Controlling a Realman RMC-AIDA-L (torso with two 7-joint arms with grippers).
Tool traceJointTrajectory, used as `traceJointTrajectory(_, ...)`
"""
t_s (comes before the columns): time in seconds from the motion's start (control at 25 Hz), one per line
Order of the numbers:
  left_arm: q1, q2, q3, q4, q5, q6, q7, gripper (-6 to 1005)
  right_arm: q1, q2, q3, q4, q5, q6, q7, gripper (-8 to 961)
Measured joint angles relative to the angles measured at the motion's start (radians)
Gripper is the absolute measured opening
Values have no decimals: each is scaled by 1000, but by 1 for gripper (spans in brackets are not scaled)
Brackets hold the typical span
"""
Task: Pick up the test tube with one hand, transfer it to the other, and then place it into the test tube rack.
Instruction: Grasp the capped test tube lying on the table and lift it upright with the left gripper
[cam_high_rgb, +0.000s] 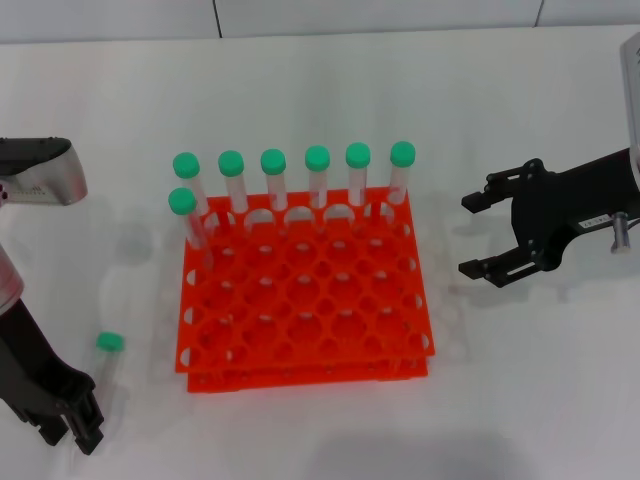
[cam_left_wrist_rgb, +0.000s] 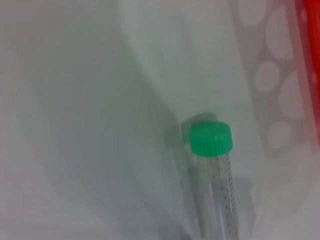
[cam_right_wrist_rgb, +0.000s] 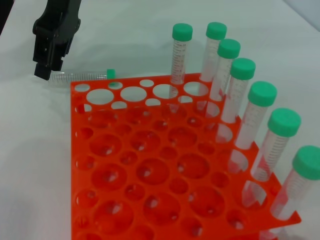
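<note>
your left gripper (cam_high_rgb: 82, 428) is at the test tube (cam_high_rgb: 108, 362) lying beside the test tube rack (cam_high_rgb: 300, 290), can't tell its jaws. right gripper (cam_high_rgb: 482, 232) hovers spread open.

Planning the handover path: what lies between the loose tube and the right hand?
In the head view, the bright orange plastic rack stands between the loose green-capped clear tube and right hand.

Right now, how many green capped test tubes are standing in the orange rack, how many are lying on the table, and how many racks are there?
Test tubes standing in the test tube rack: 7
The test tube lying on the table by the left gripper: 1
Racks: 1
Total: 9 things
</note>
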Motion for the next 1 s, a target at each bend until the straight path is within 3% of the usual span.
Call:
traceJointTrajectory(0.84,-42,-11,0,-75,52,-30,1,335,-4,0,-16,0,-3,7,0,807)
traceJointTrajectory(1.0,-51,-19,-1,-94,83,-38,2,178,-2,0,-16,8,-3,7,0,808)
